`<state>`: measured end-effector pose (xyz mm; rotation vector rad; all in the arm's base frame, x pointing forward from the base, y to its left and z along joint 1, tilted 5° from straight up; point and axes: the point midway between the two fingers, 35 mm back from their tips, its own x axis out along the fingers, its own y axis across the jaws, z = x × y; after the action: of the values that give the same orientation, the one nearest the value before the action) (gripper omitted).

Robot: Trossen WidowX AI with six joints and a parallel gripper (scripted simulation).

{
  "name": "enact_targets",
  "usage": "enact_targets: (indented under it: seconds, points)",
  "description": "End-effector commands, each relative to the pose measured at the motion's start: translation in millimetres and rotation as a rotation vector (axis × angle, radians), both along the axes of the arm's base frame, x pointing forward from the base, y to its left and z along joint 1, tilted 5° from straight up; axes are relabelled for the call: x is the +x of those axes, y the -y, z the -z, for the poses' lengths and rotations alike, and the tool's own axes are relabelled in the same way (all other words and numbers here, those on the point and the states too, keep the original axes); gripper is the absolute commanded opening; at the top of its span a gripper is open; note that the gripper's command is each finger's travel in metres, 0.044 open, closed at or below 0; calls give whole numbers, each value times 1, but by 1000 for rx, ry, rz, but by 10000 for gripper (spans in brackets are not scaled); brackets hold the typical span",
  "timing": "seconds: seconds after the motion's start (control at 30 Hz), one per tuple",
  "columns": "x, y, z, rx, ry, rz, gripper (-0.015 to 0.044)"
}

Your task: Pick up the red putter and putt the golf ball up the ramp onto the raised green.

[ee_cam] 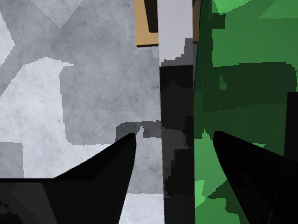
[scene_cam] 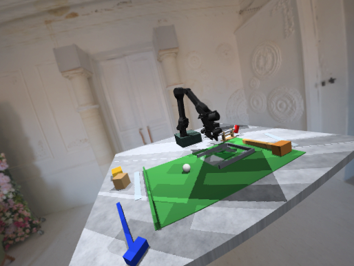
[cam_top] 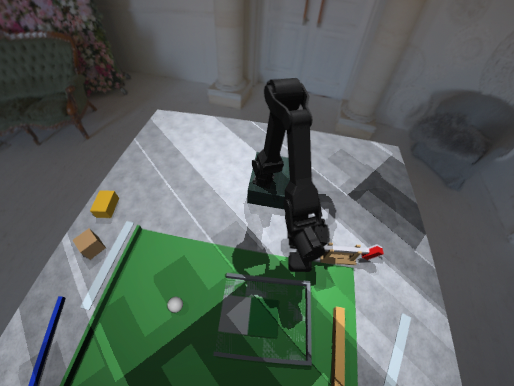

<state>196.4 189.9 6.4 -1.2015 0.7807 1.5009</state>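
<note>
My claw [ee_cam: 175,133] is low over the handle end of the red putter [ee_cam: 176,100], and what matters is how its shaft lies to my fingers. In the wrist view the shaft runs straight up the picture, one finger [ee_cam: 117,155] on its left over the grey counter [ee_cam: 75,65], the other on its right over the green mat [ee_cam: 240,45]. So the long axis crosses my closing line squarely, which is what I want. My jaws stand about half apart. A strip of gap shows on each side of the shaft, so I judge I am around it but not yet gripping. In the top view the putter rests on a small wooden stand [cam_top: 340,258] just beside the mat's edge. Its red head [cam_top: 373,252] points away from my wrist. The golf ball [cam_top: 175,304] sits well apart on the mat, on the other side of the grey-framed raised green [cam_top: 307,320].
</note>
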Motion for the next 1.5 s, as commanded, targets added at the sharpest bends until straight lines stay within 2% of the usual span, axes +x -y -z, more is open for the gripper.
enact_targets:
  seconds: [0.0,0.13,0.37,0.53,0.97,1.13,1.47]
  points:
    - [0,0,0,0,0,0,151]
    - [0,0,0,0,0,0,46]
    - [0,0,0,0,0,0,0]
    - [1,-1,-17,0,0,0,0]
    - [-8,6,-99,0,-1,0,0]
    - [-3,7,-91,-8,1,15,0]
    - [35,41,-94,-30,-13,220,0]
